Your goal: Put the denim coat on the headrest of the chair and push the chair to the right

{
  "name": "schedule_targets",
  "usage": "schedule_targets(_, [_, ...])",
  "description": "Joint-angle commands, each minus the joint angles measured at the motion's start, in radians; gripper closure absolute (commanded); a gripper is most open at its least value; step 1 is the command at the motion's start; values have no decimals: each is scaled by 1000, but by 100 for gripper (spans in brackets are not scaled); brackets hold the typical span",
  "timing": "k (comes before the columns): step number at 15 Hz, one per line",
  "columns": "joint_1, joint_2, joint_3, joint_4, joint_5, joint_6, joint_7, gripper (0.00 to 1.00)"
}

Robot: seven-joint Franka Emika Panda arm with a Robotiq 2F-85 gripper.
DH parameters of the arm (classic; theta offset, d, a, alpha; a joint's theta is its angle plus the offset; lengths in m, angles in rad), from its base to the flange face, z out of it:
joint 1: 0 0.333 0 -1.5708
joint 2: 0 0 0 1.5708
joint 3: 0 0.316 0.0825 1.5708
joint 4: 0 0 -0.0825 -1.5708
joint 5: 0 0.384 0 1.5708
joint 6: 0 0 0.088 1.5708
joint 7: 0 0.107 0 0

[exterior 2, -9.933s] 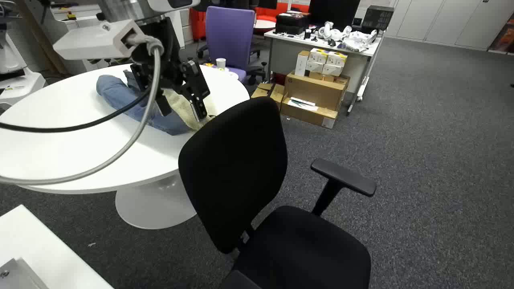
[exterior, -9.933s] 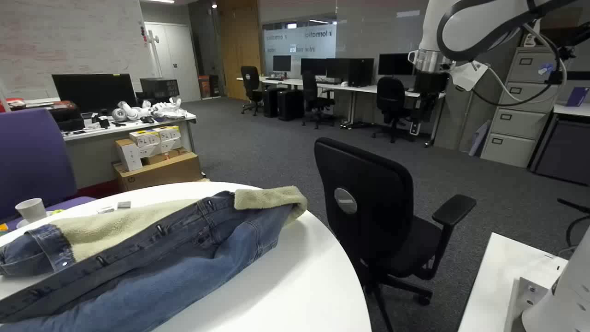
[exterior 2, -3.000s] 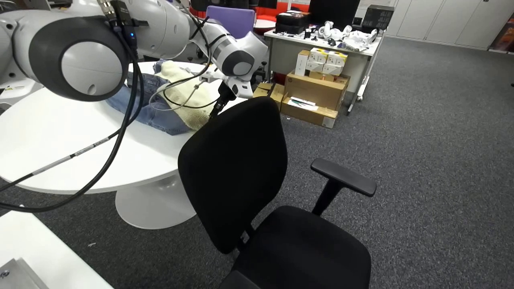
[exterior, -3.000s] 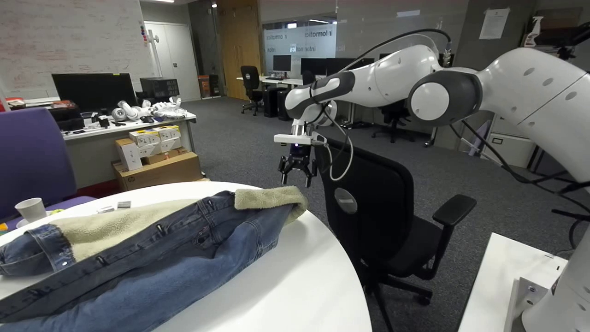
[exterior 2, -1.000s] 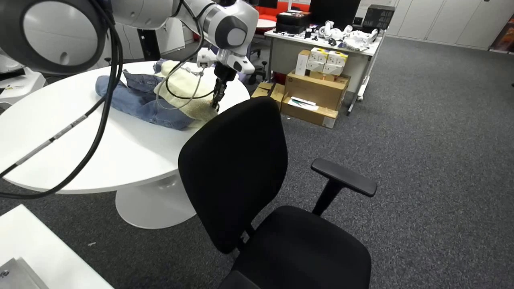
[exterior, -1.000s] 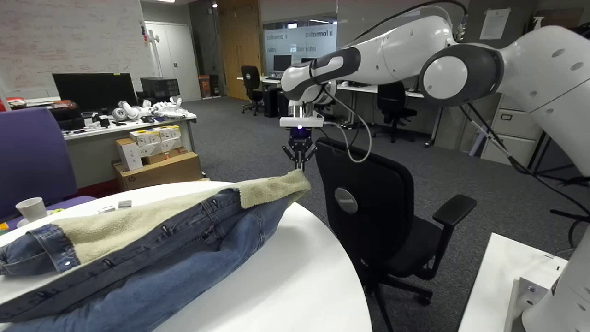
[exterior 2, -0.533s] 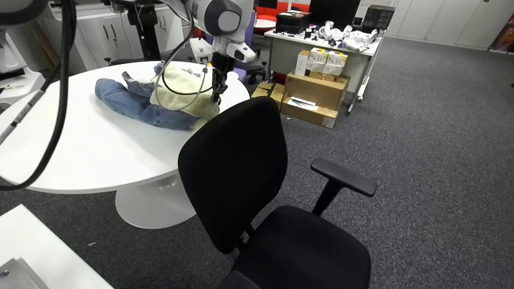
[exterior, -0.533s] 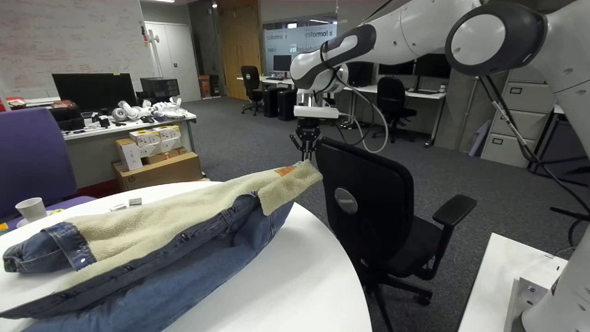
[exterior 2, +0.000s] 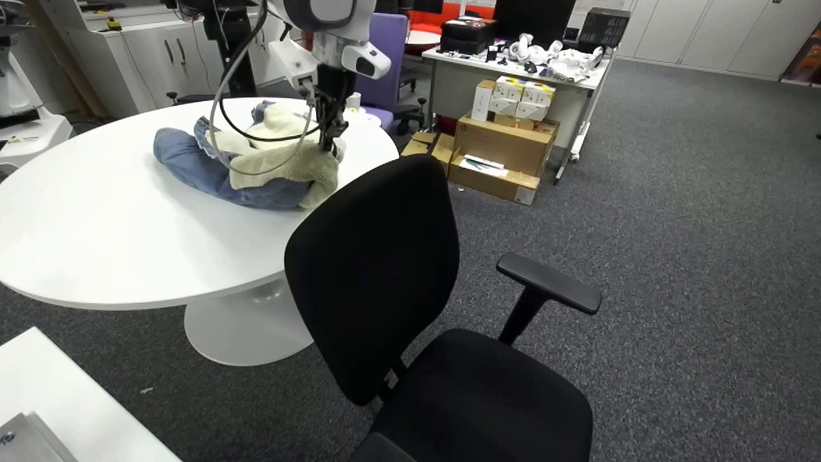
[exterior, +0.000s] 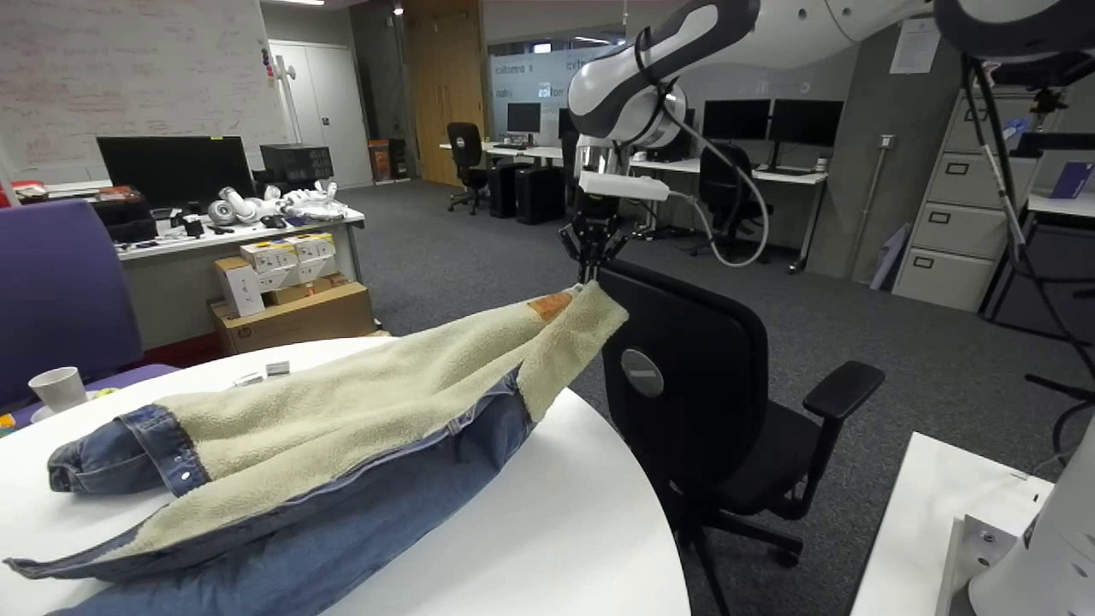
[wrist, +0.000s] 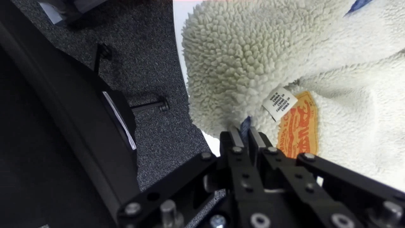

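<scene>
1. Denim coat point(exterior: 342, 428) is pinched by its collar point(wrist: 227, 69) between nearly closed jaws, the rest being spread below them on the worktop point(exterior: 590, 513).
2. Lifting seems in hand; a carry onto the headrest point(exterior: 684, 294), near the jaws, is called for before the chair point(exterior 2: 385, 276) is pushed.
3. Coat edge is cropped in an exterior view; clearance above the headrest cannot be judged.
</scene>
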Motion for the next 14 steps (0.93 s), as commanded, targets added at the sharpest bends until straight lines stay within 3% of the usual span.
schedule_targets(1, [7,-226,-8,-238,-3,50,-71,98])
schedule_targets(5, [3,-402,-17,-399,-14,89,-115,98])
schedule_targets(8, [-6,-532,-25,-488,-10,55,-113,98])
schedule_targets(14, [-17,-705,-47,-505,-9,-120,-90,98])
